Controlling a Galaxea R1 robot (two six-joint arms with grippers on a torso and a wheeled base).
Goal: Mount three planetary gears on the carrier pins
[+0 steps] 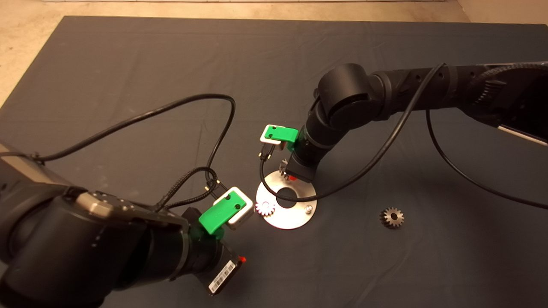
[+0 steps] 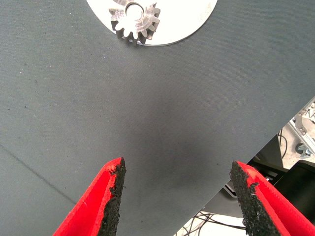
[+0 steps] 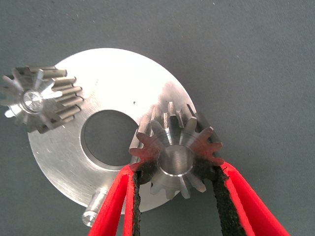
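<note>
Head view
Right gripper (image 1: 286,173): reaches in from the right arm and hangs over the far rim of the round plate (image 1: 295,216); its fingers are mostly hidden under the wrist here.
Held gear (image 1: 283,166): only a few teeth show just beside the right gripper, over the plate's far edge.
Seated gear (image 1: 265,208): sits on the plate's near-left side, between the two grippers and closer to the right one.
Bare pin (image 1: 308,208): stands upright on the plate's near-right side, near the right gripper, nothing on it.
Loose gear (image 1: 391,217): lies flat on the dark mat (image 1: 128,55), well apart from both grippers, off to the plate's right.
Left gripper (image 1: 239,261): low on the near-left side of the counter, away from the plate; little of its fingers shows.

Left wrist view
Left gripper (image 2: 177,196): fingers part open with nothing between them, over bare mat.
Seated gear (image 2: 134,19): ahead of the fingertips on the plate's edge (image 2: 197,19), its pin showing in the centre hole.

Right wrist view
Right gripper (image 3: 177,184): both pads clamp the held gear (image 3: 176,150) by its teeth.
Held gear: over the plate's rim (image 3: 118,73), beside the large centre hole; whether it rests on a pin cannot be told.
Seated gear (image 3: 39,98): across the centre hole from the gripper, on its pin.
Bare pin (image 3: 93,209): just beside the gripper's finger, at the plate's rim.
</note>
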